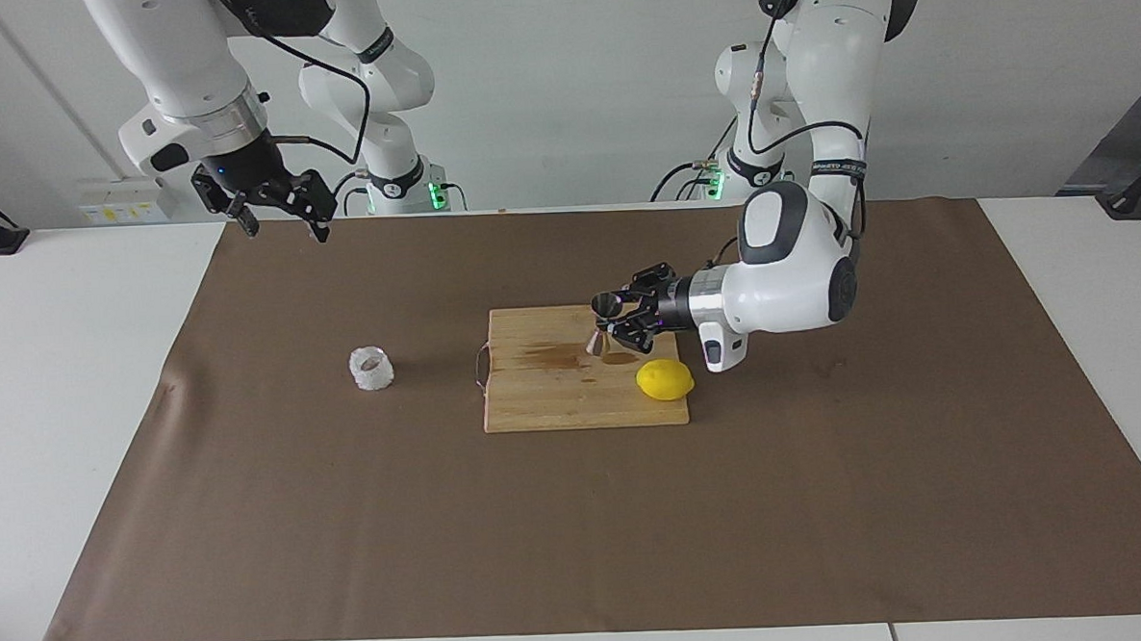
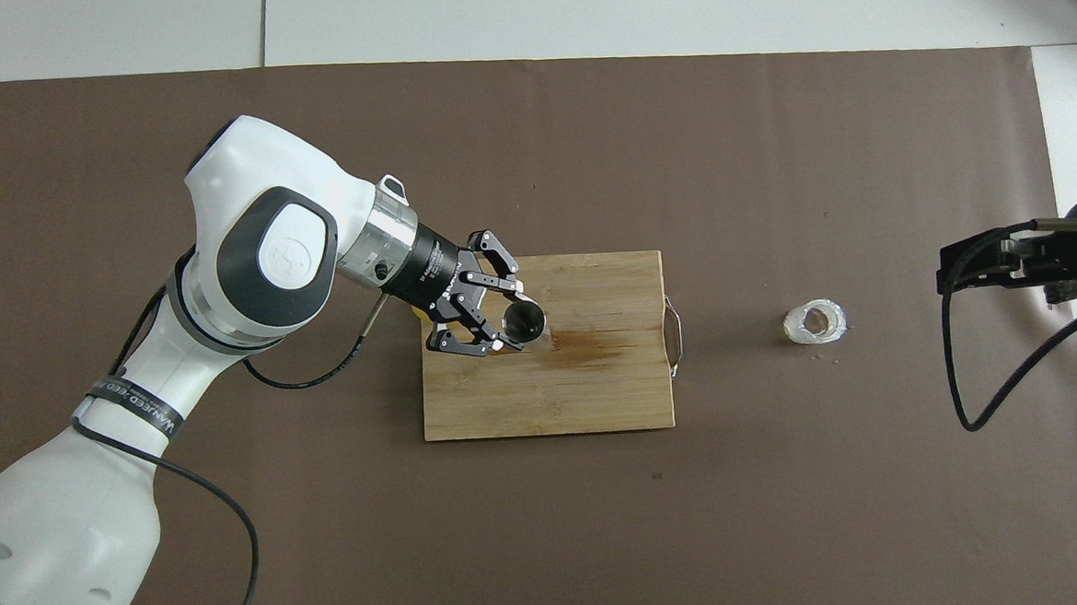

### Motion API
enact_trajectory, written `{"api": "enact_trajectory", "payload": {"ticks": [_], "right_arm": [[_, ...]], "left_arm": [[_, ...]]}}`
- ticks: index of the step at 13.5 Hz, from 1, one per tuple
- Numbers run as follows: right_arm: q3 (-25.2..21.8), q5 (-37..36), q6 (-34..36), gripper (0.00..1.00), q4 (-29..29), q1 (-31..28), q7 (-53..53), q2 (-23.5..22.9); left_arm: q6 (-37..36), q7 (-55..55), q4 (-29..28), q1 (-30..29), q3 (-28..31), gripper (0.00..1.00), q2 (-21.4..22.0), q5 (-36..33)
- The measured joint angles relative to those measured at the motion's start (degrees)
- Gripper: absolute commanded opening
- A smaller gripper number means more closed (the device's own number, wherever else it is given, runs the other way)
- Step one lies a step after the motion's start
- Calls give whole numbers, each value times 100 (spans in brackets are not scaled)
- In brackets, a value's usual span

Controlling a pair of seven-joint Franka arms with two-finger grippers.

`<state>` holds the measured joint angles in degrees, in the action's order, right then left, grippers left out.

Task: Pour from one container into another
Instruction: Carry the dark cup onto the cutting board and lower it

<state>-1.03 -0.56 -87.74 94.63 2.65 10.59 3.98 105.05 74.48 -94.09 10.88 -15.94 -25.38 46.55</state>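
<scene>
While I held the rig at this moment, my console listed the following items:

Left gripper: over the wooden cutting board, fingers clamped on the waist of the steel jigger. I saw the jigger tilted slightly, its dark open top facing up in the overhead view, its lower cone over the board, touching it or at some height above it (I could not tell which).

Clear faceted cup: upright on the brown mat, well apart from the board, toward the right arm's end of the table. I could not read its contents.

Right gripper: raised in the air over the mat's edge at the right arm's end, holding nothing; the arm waited. Its fingers stood apart, as far as I could read from the facing view.

Lemon: lying on the board's corner toward the left arm's end, farther from the robots than the jigger; mostly hidden under the left wrist in the overhead view.

Board, further notes: a dark wet-looking stain across its middle, and a metal handle on the end facing the cup
</scene>
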Motion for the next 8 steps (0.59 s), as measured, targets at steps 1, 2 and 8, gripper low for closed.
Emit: {"api": "enact_trajectory", "payload": {"ticks": [1,2,8], "right_arm": [[0,0,0,100,0,0,0,0],[0,0,0,100,0,0,0,0],[0,0,0,100,0,0,0,0]], "left_arm": [[168,0,-4,125,-1,10,-84,0],[283,0,-4,227,1,12,-151,0],[457,1,-5,450,5,24,-282,1]]}}
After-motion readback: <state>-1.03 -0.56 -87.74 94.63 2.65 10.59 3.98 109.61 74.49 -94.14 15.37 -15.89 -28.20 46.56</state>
